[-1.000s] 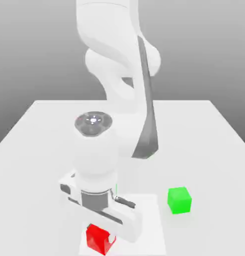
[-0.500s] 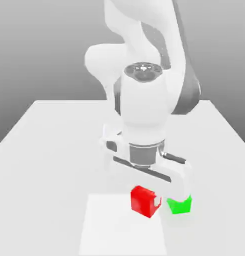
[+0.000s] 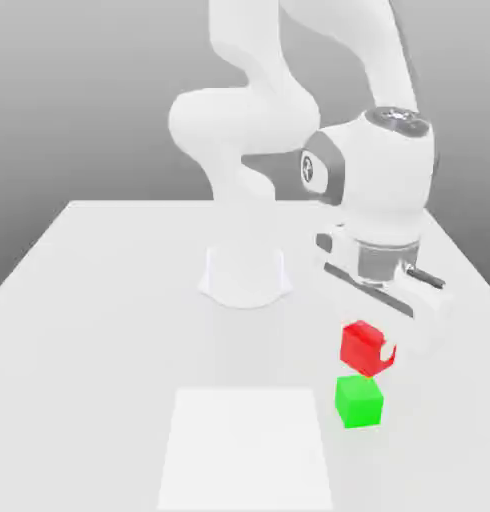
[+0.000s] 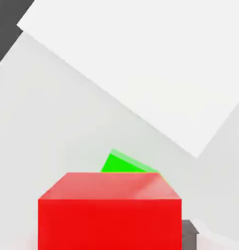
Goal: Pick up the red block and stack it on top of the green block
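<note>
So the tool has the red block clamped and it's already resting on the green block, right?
Not resting yet. The exterior view shows the red block, clamped in the tool, hanging just above the green block with a gap between them.

The red block (image 3: 362,347) hangs in the gripper (image 3: 374,355) just above the green block (image 3: 359,401), seemingly not touching.

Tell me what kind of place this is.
Most likely a simulated test bench: a plain white table against a blank grey backdrop, bearing just a red block and a green block.
</note>
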`<state>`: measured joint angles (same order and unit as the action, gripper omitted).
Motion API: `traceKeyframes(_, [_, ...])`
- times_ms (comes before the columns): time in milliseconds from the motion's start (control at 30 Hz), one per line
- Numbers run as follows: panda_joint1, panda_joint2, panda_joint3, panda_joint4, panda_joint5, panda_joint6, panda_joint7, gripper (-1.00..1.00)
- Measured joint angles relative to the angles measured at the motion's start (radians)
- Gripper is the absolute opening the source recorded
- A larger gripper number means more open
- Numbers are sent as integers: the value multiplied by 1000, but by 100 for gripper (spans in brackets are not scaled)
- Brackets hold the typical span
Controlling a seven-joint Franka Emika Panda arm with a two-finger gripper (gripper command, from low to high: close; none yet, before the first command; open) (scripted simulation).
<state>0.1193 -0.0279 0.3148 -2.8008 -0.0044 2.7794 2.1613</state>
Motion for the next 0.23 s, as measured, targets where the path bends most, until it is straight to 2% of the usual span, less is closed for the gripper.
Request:
traceKeyframes(133, [1,91,-19,1,-85,84,61,-100])
traceKeyframes(167, [7,115,-29,1,-106,106,76,100])
traceKeyframes(233, [7,115,-29,1,-106,106,76,100])
